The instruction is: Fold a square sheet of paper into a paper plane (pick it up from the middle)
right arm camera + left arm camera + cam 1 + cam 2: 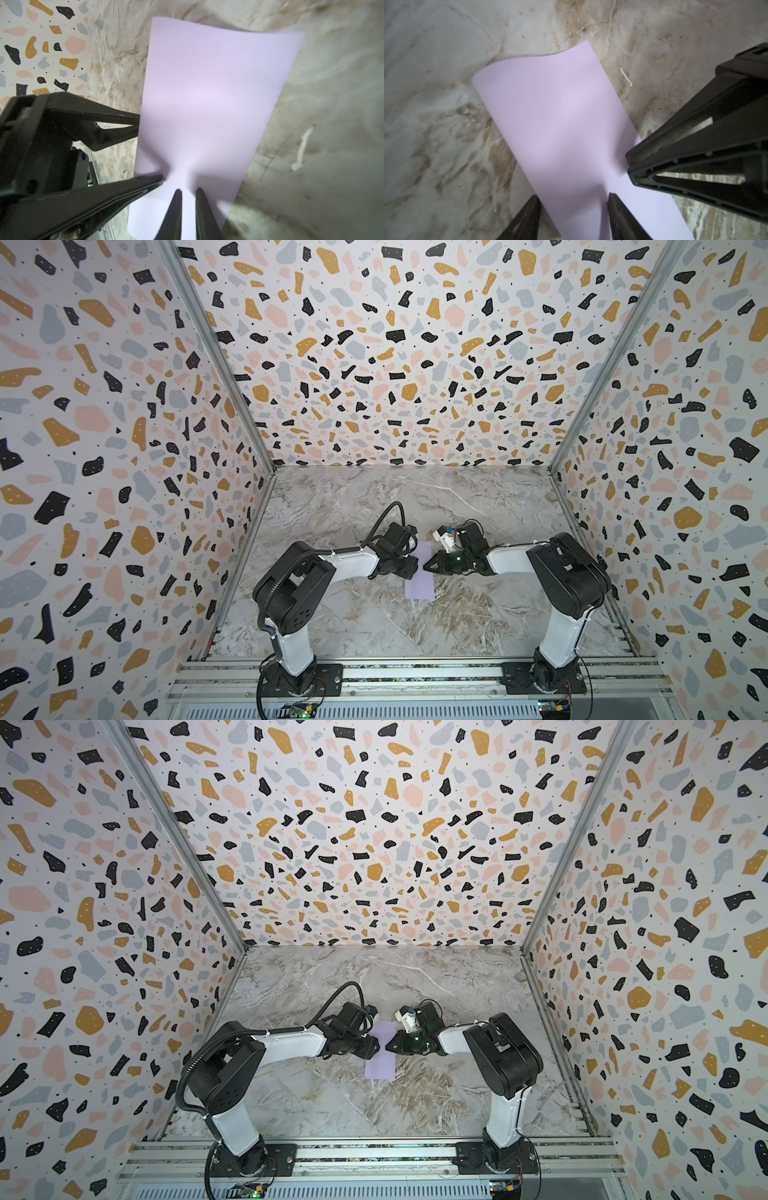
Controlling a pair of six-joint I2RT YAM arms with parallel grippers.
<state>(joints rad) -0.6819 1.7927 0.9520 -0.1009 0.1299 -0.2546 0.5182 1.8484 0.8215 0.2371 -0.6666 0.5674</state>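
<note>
A robot test cell of a laboratory is indicated. A grey-and-brown marble-patterned table (332, 510) is boxed in on three sides by white terrazzo-printed wall panels (395, 344) held in bare aluminium corner posts (216, 352). Two white-and-black robot arms (353, 562) are bolted to a slotted aluminium rail (415, 674), beside small exposed circuit boards (301, 711).

Left arm (353, 562) and right arm (511, 559) in glossy white shells, bulky black joint housings, ribbed black cable conduit (262, 605) along the left one, small green light (457, 559), black tapered slotted fingers (675, 145), screwed black base plates (332, 676)
</note>
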